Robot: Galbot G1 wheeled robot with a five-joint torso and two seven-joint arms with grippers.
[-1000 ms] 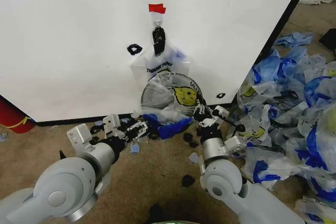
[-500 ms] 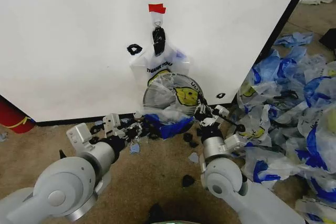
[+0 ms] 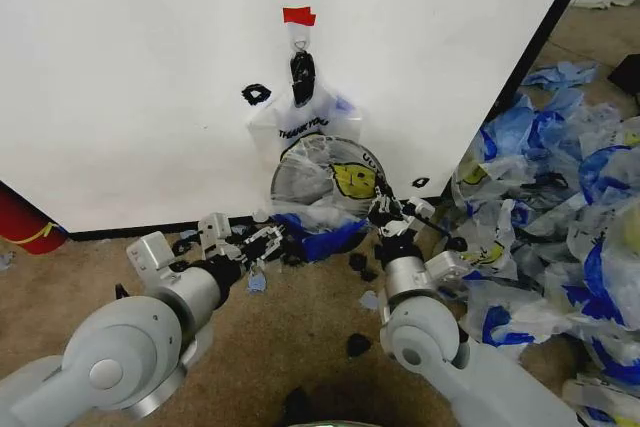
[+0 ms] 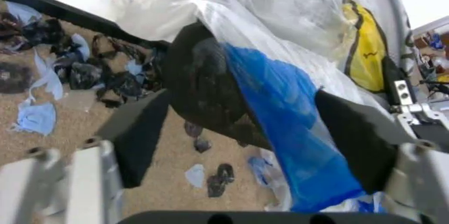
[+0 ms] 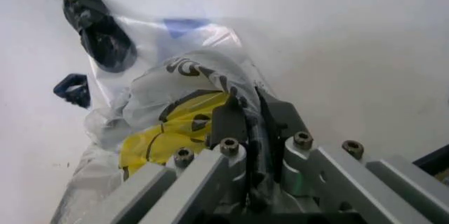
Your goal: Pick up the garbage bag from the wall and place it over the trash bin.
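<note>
The garbage bag (image 3: pixel 305 132), translucent white with a yellow smiley face, hangs by a dark knot from a small hook (image 3: pixel 301 42) on the white wall (image 3: pixel 150 77). A separate bag drapes over the round black trash bin (image 4: pixel 203 87) at the wall's foot, with a blue fold (image 4: pixel 281 124) across the rim. My right gripper (image 3: pixel 385 209) is at the draped bag's right side, shut on a pinch of its plastic (image 5: pixel 249 113). My left gripper (image 3: pixel 268 240) is well above the floor at the bin's left. It stands open (image 4: pixel 245 113), its pads apart on either side of the bin and the blue fold.
A big heap of blue-and-white bags (image 3: pixel 560 207) covers the floor to the right. Small black scraps (image 3: pixel 358 345) and blue shreds lie on the brown carpet in front of the bin. A red object (image 3: pixel 25 222) sits at the wall's left foot.
My right gripper has stayed in place with the bag's plastic. The draped bag over the bin has shifted a little. The left gripper has hardly moved.
</note>
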